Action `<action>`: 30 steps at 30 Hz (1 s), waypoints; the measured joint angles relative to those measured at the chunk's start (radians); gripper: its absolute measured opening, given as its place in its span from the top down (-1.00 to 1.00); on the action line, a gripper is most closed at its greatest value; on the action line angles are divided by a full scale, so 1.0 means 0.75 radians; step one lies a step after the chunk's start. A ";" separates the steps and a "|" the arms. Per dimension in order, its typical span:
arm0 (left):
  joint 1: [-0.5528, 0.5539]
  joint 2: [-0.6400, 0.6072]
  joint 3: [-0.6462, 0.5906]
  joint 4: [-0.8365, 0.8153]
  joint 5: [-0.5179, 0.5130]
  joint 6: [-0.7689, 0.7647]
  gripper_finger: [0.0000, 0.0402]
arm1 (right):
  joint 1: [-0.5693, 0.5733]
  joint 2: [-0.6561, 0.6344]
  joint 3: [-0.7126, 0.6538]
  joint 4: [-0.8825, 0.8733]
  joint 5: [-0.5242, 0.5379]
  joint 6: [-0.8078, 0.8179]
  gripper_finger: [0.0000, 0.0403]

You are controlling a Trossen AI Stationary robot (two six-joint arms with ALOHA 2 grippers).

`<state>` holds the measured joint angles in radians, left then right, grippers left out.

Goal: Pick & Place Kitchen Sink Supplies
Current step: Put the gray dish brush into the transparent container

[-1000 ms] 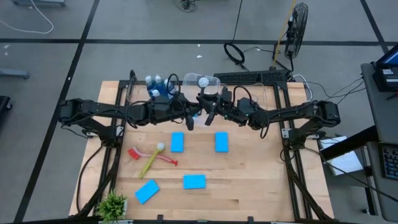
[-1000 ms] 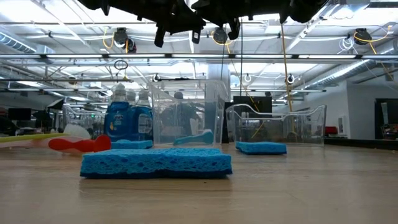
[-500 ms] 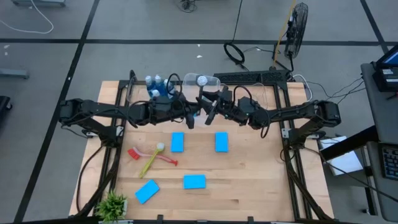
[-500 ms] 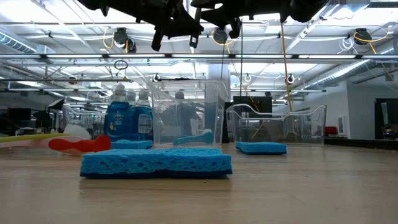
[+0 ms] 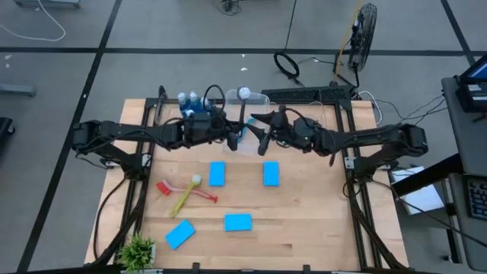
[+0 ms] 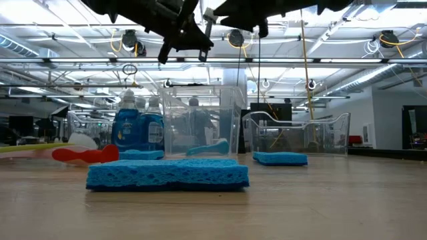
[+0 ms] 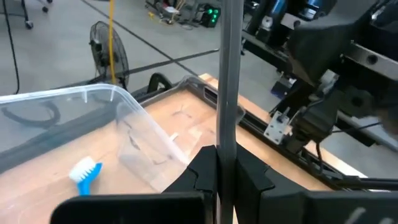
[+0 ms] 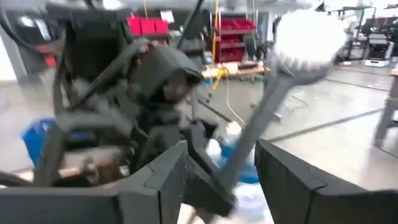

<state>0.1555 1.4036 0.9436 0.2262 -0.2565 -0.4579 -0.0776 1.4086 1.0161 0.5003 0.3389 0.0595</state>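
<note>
Your left gripper (image 5: pixel 230 139) is clamped tight on the grey handle of the white-headed brush (image 5: pixel 243 94), which stands upright at upper centre of the high view, its head over the clear bin (image 7: pixel 124 99). Your right gripper (image 5: pixel 259 135) sits just beside it with its jaws spread. The handle passes just beyond their tips, apparently untouched.

This looks like a hand-over just finished. Draw the right gripper straight back so neither finger clips the handle. Then carry the brush over the bin's mouth and lower it inside the walls before you let go. Dropped from height, a long handle is likely to tip out over the rim.

That bin already holds one blue brush (image 7: pixel 85 170) lying on its floor. A second clear bin (image 6: pixel 297 133), right of centre in the low view, shows nothing you can be sure of inside. The soap bottles (image 6: pixel 137 127) stand outside, just left of the first bin.
</note>
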 joint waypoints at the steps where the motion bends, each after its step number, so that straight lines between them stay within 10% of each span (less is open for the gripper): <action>1: 0.009 0.000 0.000 -0.001 0.020 -0.009 0.90 | -0.001 -0.019 -0.001 -0.032 0.002 -0.012 0.14; 15: 0.095 0.001 0.001 -0.136 0.099 -0.177 0.90 | -0.001 -0.314 0.000 -0.448 0.004 -0.031 0.18; 30: 0.279 0.062 0.380 -0.751 0.239 -0.071 0.90 | -0.001 -0.614 0.000 -0.871 -0.005 -0.102 0.29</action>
<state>0.3644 1.4498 1.2289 -0.3371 -0.0772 -0.5111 -0.0784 0.9482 1.0161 -0.1528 0.3351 -0.0171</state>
